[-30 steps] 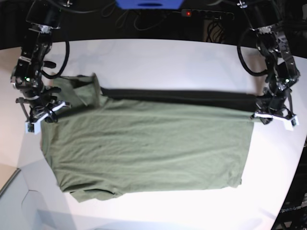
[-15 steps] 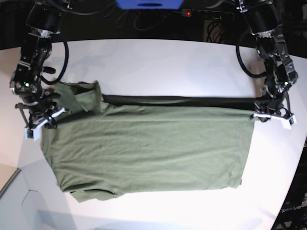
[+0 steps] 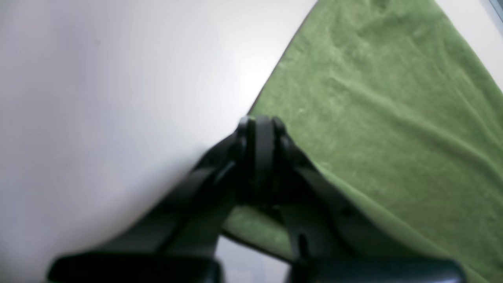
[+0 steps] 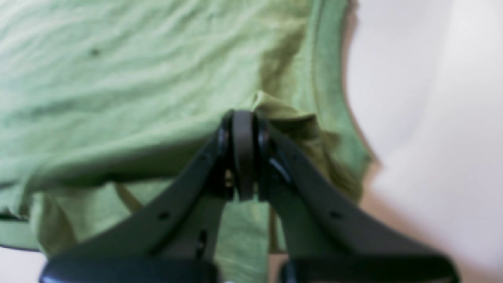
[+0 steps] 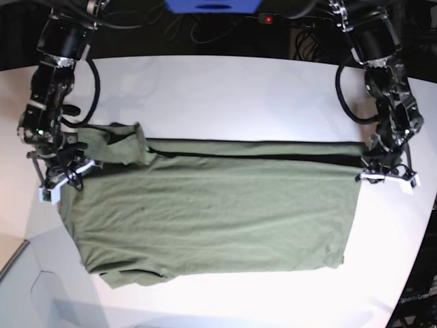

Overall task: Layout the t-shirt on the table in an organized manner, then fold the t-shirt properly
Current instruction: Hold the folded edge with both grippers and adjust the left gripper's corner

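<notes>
Base view: both arms reach down, left gripper point(image 5: 387, 176) and right gripper point(image 5: 63, 180) each pinching t-shirt point(image 5: 212, 212) edges.

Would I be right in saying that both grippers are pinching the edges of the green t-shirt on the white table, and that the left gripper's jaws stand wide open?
Not quite: the left gripper is not wide open. The left wrist view shows its jaws shut together on the edge of the t-shirt. The rest holds: the right gripper also pinches the shirt, which lies on the white table.
</notes>
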You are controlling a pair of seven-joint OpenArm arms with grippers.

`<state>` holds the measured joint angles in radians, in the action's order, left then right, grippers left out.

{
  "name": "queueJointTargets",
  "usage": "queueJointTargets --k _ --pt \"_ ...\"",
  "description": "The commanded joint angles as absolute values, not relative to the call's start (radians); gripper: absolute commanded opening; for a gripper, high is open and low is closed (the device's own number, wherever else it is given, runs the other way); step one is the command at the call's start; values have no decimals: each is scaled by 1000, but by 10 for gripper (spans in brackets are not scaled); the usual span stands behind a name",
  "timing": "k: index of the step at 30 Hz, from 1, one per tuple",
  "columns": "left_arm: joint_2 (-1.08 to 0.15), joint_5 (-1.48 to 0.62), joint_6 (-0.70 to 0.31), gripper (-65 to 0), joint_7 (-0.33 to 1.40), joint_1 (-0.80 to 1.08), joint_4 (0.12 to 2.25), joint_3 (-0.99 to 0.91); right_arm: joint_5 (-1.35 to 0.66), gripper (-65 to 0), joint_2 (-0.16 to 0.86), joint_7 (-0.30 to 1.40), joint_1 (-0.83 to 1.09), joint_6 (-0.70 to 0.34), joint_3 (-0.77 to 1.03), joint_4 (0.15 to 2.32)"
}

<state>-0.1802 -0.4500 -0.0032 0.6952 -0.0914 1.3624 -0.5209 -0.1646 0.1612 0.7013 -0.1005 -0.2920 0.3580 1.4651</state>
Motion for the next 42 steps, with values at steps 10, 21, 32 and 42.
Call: queueJointTargets --k 10,21,32,42 --pt "-199 -452 -5 -642 670 -116 1345 -524 -170 -623 202 682 -133 -292 332 1481" --pt "-200 -450 -5 -585 615 -255 1136 -521 -170 -491 219 682 -124 -292 282 1484" --pt "-203 -449 -5 -573 607 -213 1121 -521 -170 -491 255 680 -94 -292 321 1488" --pt "-219 -453 -5 -416 602 -208 1135 -524 -173 -493 254 679 -68 -292 329 1489"
